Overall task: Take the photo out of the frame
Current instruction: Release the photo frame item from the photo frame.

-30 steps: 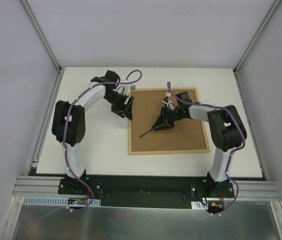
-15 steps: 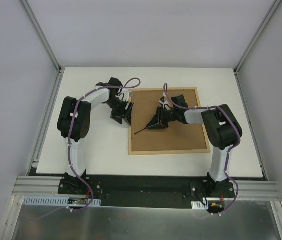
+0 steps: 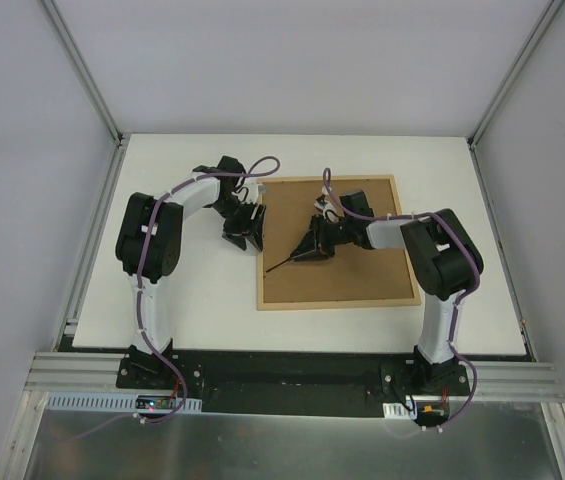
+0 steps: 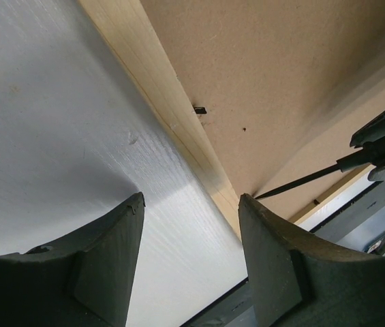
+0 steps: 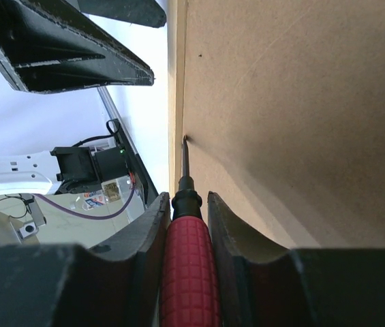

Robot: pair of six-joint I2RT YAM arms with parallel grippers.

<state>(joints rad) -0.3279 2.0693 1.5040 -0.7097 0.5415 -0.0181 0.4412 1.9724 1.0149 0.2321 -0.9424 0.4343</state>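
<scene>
The frame [image 3: 362, 275] lies face down on the table, its brown fibreboard back up inside a thin light wood rim [image 4: 172, 122]. The photo is hidden. My right gripper [image 3: 314, 250] is shut on a red-handled screwdriver [image 5: 187, 272]. Its black shaft [image 3: 284, 265] points toward the frame's left rim, tip at the back's edge [image 5: 184, 139]. My left gripper [image 3: 245, 233] is open and empty beside the frame's left rim, over the white table; its fingers [image 4: 110, 266] straddle the table next to the rim. A small black retaining tab [image 4: 199, 110] sits at the rim.
White table [image 3: 182, 290] with grey walls around it. The black base rail [image 3: 282, 375] runs along the near edge. The left arm's fingers show at the top left of the right wrist view [image 5: 63, 58].
My left gripper moved down along the frame's left rim. My right gripper moved slightly left with the screwdriver, its tip now nearer the left rim.
</scene>
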